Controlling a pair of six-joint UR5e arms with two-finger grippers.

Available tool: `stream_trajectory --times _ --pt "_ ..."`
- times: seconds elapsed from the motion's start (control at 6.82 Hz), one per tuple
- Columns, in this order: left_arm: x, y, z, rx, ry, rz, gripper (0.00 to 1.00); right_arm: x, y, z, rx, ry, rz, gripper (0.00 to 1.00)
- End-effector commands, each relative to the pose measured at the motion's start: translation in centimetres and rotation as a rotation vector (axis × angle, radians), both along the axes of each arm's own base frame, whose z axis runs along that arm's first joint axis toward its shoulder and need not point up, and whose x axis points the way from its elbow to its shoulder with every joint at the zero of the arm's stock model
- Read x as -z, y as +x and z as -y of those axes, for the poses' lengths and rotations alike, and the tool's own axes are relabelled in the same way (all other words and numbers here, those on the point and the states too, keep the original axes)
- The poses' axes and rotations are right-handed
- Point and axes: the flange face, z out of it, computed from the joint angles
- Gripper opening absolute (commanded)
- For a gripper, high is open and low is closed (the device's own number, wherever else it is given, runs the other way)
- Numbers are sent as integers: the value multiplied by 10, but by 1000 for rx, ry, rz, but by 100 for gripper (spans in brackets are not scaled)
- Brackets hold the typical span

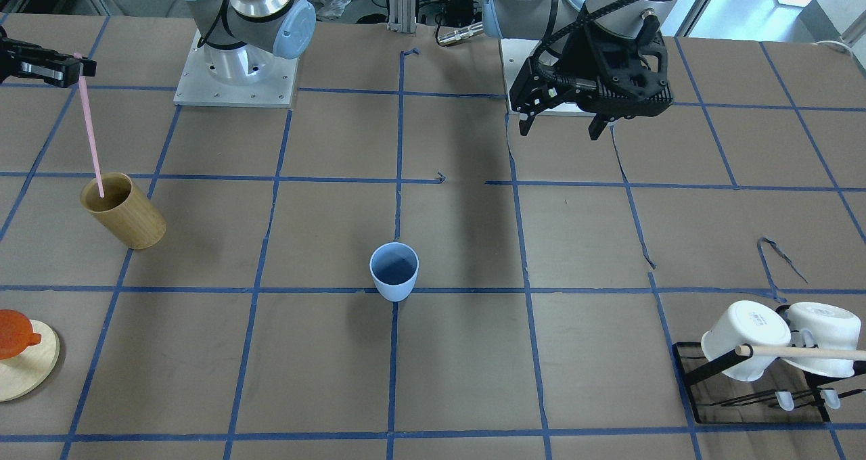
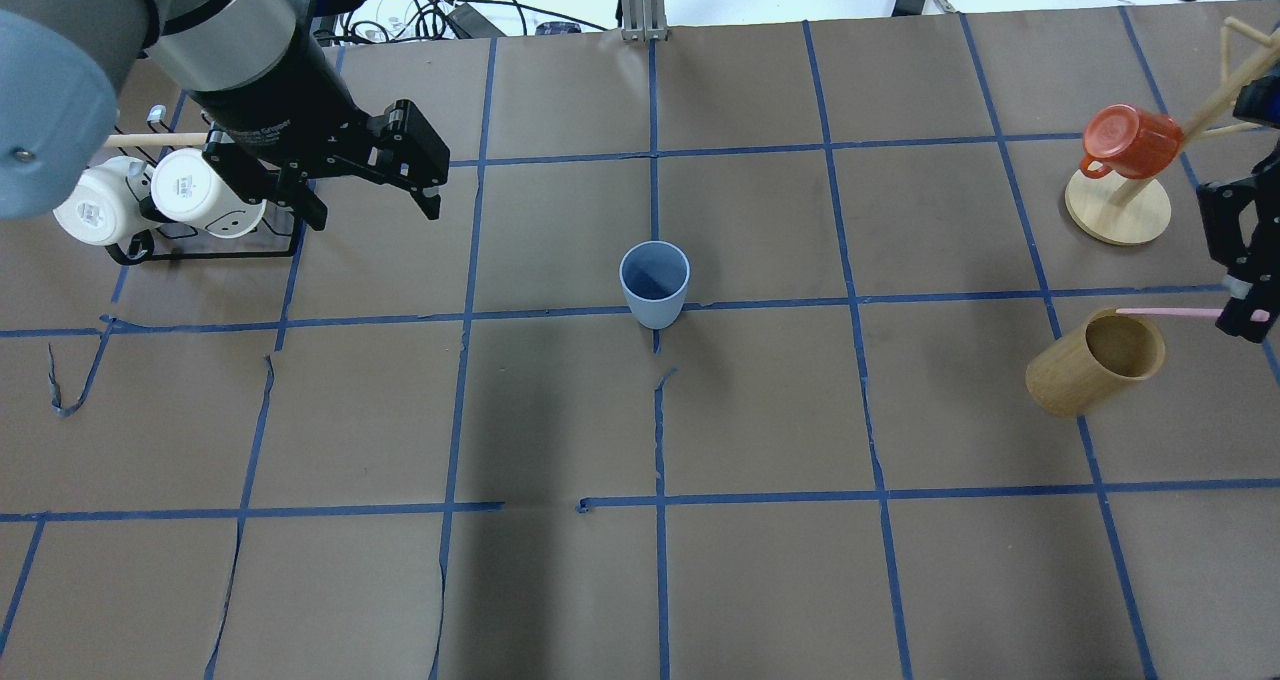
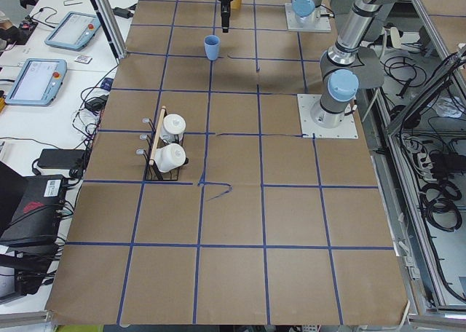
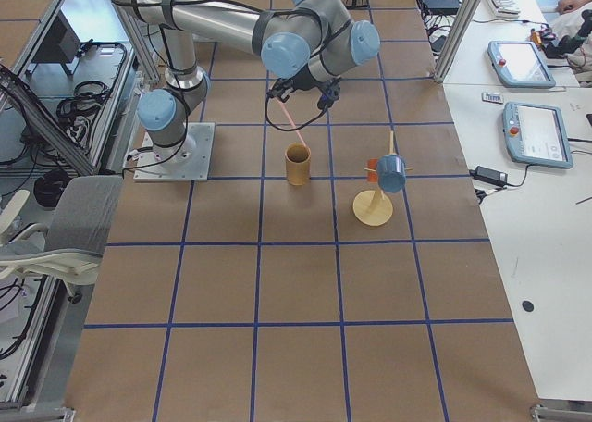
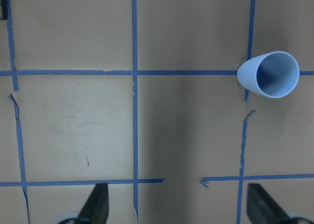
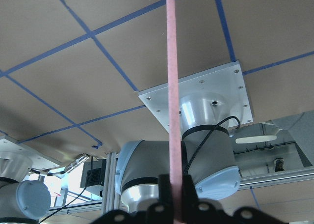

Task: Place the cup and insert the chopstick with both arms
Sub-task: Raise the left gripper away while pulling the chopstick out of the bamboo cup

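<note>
One brown-papered table (image 1: pixel 325 230), blue grid (image 1: pixel 203 289) | left jaws apart | right jaws clamp chopstick (image 1: pixel 90 135)

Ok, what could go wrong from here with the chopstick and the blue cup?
The right gripper pinches the chopstick only at its top end, so it may swing or slip.
Its lower end sits at the mouth of the bamboo cylinder; a sideways move before lifting could tip that.
The cup stands alone on a narrow base, the open left gripper well away, so a missed insertion could topple it.
</note>
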Motion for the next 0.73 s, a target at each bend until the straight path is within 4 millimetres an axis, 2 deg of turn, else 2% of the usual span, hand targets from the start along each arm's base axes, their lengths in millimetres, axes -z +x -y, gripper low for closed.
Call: stream_trajectory --times 0.0,0.29,0.44,0.59 --pt "-2 2 1 -4 -3 -3 100 -11 51 6 86 3 109 7" --pt "-2 0 1 -1 -9 -3 100 -11 137 19 263 49 173 7" --pt "-1 0 1 -1 -7 -2 100 -14 173 25 358 69 207 7" --pt "-5 2 -1 -4 -15 -3 100 -12 200 36 476 116 271 7"
